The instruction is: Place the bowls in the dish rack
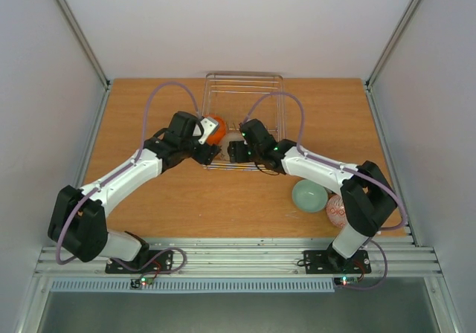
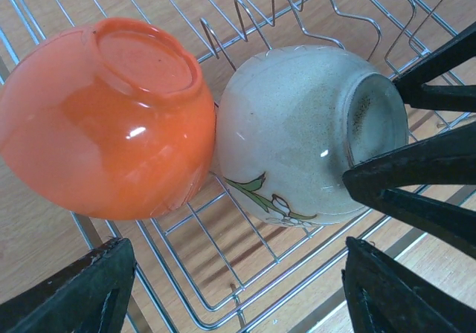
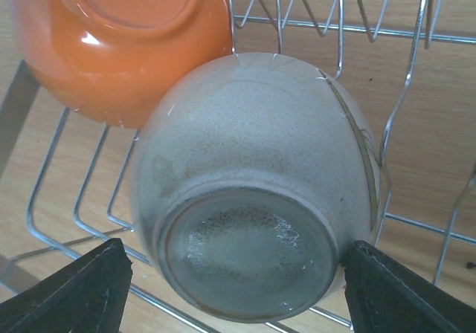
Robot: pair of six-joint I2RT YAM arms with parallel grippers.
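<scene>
Your wooden table [image 1: 186,207] carries the dish rack [image 1: 244,73] at its far middle, and both arms reach into the rack's near end: the left arm [image 1: 126,173] from the left, the right arm [image 1: 320,166] from the right. Two bowls lie inside that near end, tipped with their bases showing and touching one another: the orange bowl [image 2: 104,117] on the left and the off-white bowl [image 2: 297,132], which has a small flower print on its side, just to its right. Outside the rack, on the table beside your right arm, sit the mint-green bowl [image 1: 309,195] and, just beside it and partly hidden by the arm, the red-and-white patterned bowl [image 1: 336,210]. Your right gripper [image 3: 234,273] is spread wide with the off-white bowl's base between its fingers [image 3: 67,296]; one tip sits right at the bowl's wall, the other shows a gap, so you have no clear grasp. Your left gripper [image 2: 238,303] is also spread wide, hovering near both bowls with nothing between its fingers [image 2: 67,296]
</scene>
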